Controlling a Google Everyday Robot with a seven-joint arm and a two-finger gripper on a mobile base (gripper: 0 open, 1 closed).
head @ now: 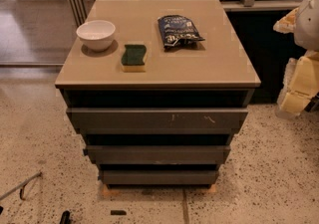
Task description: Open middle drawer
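The arm [310, 16] comes in at the right edge of the frame, showing as a pale rounded casing in the upper right. Below it the gripper [298, 84], cream-yellow and blocky, sits at mid-height on the right, partly cut off by the edge.

The arm [310, 19] shows a rounded, pale grey-white shell at the right edge. Just below it, the gripper [299, 86] is cream-yellow and blocky.
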